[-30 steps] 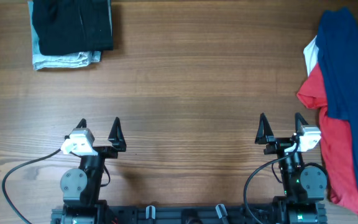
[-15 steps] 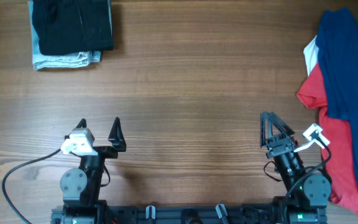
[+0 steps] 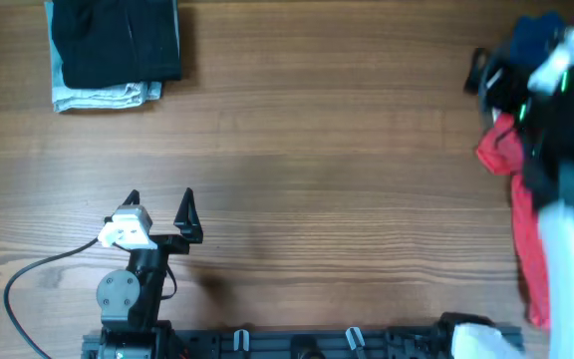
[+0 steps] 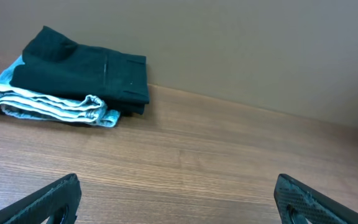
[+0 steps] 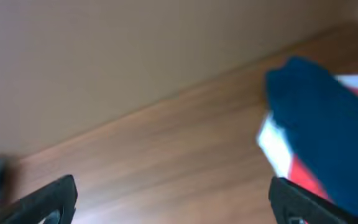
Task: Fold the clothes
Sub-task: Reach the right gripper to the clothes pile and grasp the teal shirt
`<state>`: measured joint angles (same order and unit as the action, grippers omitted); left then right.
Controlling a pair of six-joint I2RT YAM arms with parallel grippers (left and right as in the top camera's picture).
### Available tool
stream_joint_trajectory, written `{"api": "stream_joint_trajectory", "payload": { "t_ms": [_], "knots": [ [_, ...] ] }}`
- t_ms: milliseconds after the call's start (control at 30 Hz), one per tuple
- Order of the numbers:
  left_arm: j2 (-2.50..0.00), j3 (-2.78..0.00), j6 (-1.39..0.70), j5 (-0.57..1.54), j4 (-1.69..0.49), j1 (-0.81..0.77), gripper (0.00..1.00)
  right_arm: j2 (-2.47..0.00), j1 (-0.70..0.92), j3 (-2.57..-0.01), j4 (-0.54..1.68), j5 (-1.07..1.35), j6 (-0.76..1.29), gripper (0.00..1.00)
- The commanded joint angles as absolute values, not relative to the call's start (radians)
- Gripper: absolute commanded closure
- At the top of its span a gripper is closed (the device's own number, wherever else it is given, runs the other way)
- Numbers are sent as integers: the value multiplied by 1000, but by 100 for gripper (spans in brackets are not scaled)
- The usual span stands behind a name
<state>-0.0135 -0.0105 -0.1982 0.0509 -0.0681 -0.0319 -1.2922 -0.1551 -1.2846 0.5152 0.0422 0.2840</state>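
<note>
The clothes lie in a loose pile at the table's right edge. A dark blue shirt (image 5: 328, 118) lies on top, over a white garment (image 5: 271, 144) and a red T-shirt (image 3: 500, 150). My right arm (image 3: 551, 110) is raised above this pile and blurred, hiding most of it in the overhead view. The right gripper (image 5: 173, 208) is open with bare wood between its fingers, and the pile sits to its right, untouched. My left gripper (image 3: 158, 207) rests open near the front left, empty, far from the pile.
A folded stack sits at the far left corner, a dark garment (image 3: 118, 40) on top of a light blue one (image 3: 103, 96). It also shows in the left wrist view as the dark fold (image 4: 86, 71). A cable (image 3: 38, 274) loops by the left base.
The right arm has swung from the front of the table up and back to the far right, over the pile. The left arm has not moved.
</note>
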Motion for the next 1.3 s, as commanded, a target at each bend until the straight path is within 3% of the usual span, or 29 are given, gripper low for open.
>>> {"api": "stream_joint_trajectory", "payload": {
  "t_ms": [0, 133, 267, 400, 633, 1033, 1167, 1233, 1267],
  "knots": [
    [-5, -6, -183, 59, -73, -37, 0, -1578, -236, -1466, 598, -13, 88, 0],
    [-5, -6, -183, 59, -73, -37, 0, -1803, -309, -1482, 447, -221, -78, 0],
    [-5, -6, -183, 59, -73, -37, 0, -1963, -345, -1501, 286, -260, -192, 2],
    [-5, -6, -183, 59, -73, -37, 0, -2167, -384, -1642, 316, -315, -255, 7],
    [-5, -6, -183, 59, -73, -37, 0, -2221, -386, -1663, 262, -139, -262, 20],
    [-5, -6, -183, 59, -73, -37, 0, -2304, -387, -1663, 228, -81, -292, 19],
    [-5, -6, -183, 59, -73, -37, 0, -2313, -387, -1663, 222, -81, -311, 30],
    [-5, -6, -183, 59, -73, -37, 0, -2315, -387, -1663, 220, -81, -310, 52],
    [-5, -6, -183, 59, -73, -37, 0, -2315, -387, -1663, 220, -81, -310, 55]
  ]
}}
